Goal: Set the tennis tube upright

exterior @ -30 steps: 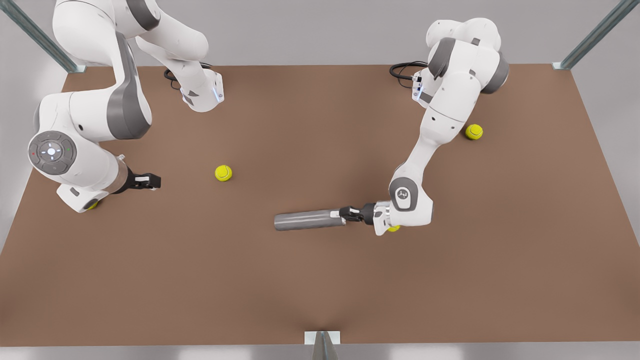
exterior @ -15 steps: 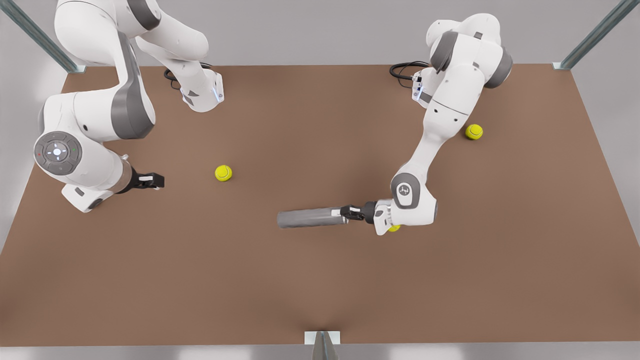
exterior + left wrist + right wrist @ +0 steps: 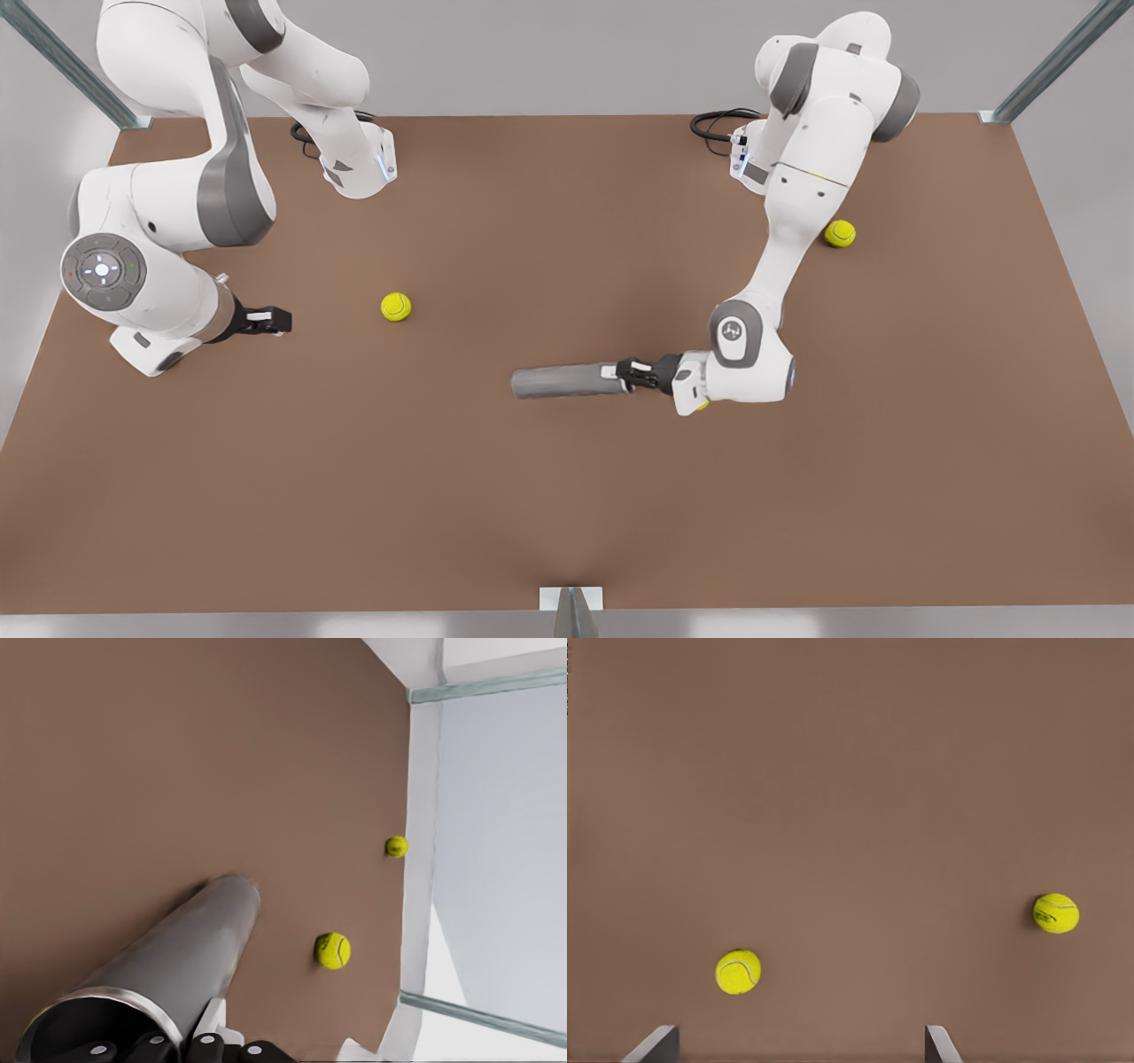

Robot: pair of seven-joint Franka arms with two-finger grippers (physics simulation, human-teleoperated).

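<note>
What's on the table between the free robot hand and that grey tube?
One tennis ball, seen in the front view, between the open right hand and the tennis tube that the left hand grips.

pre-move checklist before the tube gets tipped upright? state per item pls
1. Grasp: left gripper is shut on the rim of the tennis tube at its open end, one finger inside. Ok.
2. Tube pose: lying roughly horizontal, closed end toward the front view's left; not upright yet. Not ok.
3. Whether the tube is lifted off the table or resting on it: cannot tell.
4. Swing path: nearest tennis ball sits under the left wrist, near the tube's gripped end. Cannot tell.
5. Ball under the left wrist: close to the arm, may get nudged. Cannot tell.
6. Right gripper waits open at the front view's left, far from the tube. Ok.
</note>
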